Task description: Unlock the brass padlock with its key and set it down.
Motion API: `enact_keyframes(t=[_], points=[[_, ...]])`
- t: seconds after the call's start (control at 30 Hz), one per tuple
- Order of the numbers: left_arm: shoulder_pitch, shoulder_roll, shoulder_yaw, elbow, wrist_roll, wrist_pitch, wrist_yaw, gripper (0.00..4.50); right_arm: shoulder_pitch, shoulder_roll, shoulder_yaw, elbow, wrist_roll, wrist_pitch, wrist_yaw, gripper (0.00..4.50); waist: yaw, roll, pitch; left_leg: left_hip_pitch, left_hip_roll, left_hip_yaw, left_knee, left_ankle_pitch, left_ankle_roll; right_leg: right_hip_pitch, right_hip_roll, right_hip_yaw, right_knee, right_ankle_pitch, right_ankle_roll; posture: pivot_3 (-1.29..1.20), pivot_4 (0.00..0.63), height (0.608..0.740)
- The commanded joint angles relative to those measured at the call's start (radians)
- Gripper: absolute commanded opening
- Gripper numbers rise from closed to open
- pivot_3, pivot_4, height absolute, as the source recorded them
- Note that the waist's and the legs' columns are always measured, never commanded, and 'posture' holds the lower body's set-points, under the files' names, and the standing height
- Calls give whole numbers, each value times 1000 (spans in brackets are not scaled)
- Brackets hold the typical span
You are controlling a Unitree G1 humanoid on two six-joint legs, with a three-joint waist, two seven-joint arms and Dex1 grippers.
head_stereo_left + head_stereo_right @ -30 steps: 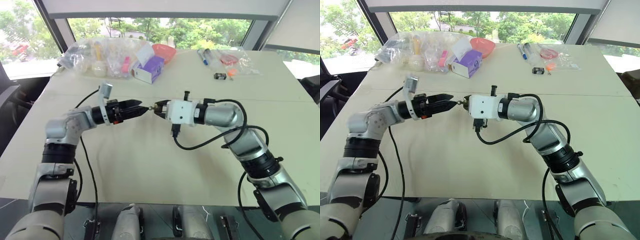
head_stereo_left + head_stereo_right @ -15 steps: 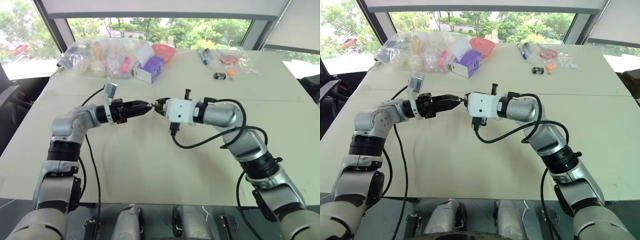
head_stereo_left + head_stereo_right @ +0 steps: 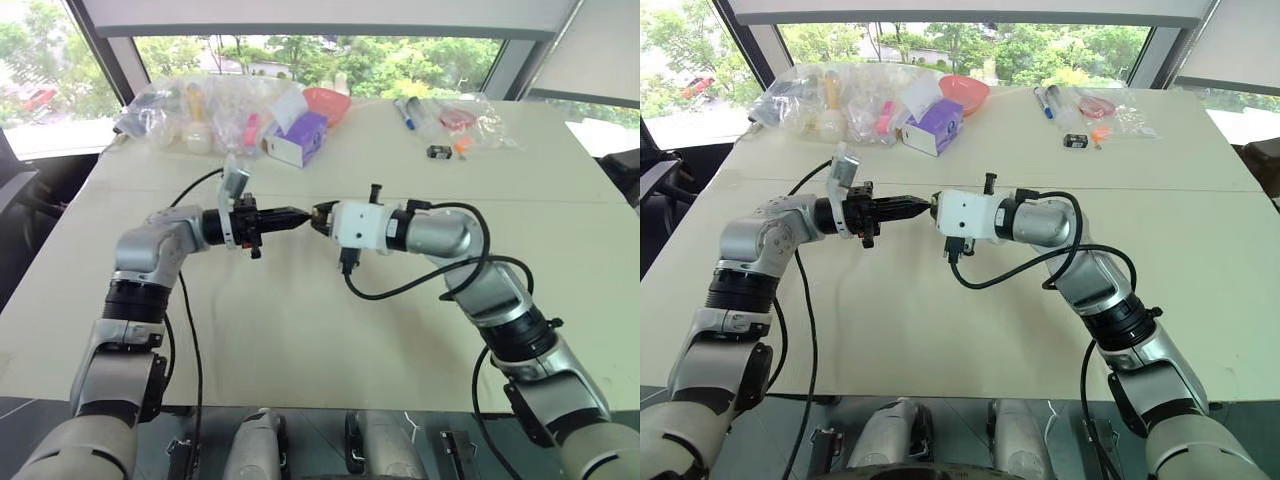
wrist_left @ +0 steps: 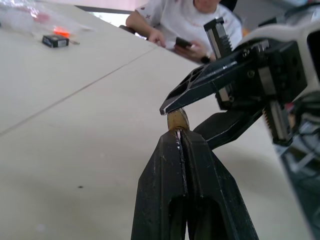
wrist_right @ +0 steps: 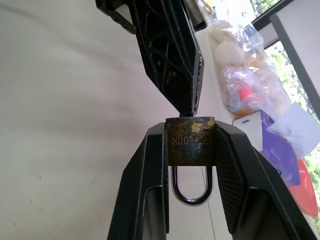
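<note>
Brass padlock (image 5: 190,141) sat clamped in the right pincer (image 5: 190,150) above the bench (image 3: 300,330), shackle back toward that wrist, its keyway face meeting the left pincer (image 4: 180,136), whose tips were pressed shut, end-on along one line.

Above the table (image 3: 300,330), the brass padlock (image 5: 191,141) is sitting between both grippers; bags (image 3: 190,110) are lying at 11 o'clock.

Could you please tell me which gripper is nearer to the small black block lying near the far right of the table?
Right. The right gripper holds the brass padlock above mid-table, nearer the black block; the left gripper meets it from the left side.
</note>
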Motion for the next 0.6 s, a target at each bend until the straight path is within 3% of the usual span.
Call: enact_keyframes(t=[0.03,0.23,0.3,0.4,0.5,0.57,0.6], points=[[-7,7,-38,-4,139,-247,30,39,-12,9,-12,-55,11,-20,2,664,0,0,0,0,0,0,0,0,0,0,0,0,0,0,0,0,150,734],[-1,25,-70,50,268,-563,21,39,-13,9,-22,-48,4,-23,-6,664,-1,0,0,0,0,0,0,0,0,0,0,0,0,0,0,0,150,734],[-15,33,-59,58,231,-468,0,39,-13,9,-23,-47,4,-24,-8,664,-1,0,0,0,0,0,0,0,0,0,0,0,0,0,0,0,150,734],[-55,60,-30,46,94,-108,-52,39,-14,13,-23,-43,1,-27,-11,664,-1,0,0,0,0,0,0,0,0,0,0,0,0,0,0,0,150,734],[-70,93,-2,17,-27,132,-109,1406,-14,18,-26,-39,-6,-34,-17,664,-6,0,0,0,0,0,0,0,0,-1,0,0,0,0,0,0,150,734],[-73,77,43,10,-67,178,-71,2389,-14,19,-29,-38,-9,-37,-20,664,-6,0,0,0,1,-1,-1,0,0,-1,1,0,0,0,0,0,150,734],[-77,74,53,7,-81,219,-55,2389,-14,19,-29,-38,-9,-38,-21,664,-3,0,0,0,1,-1,-1,0,0,-1,1,0,0,0,0,0,150,734]])
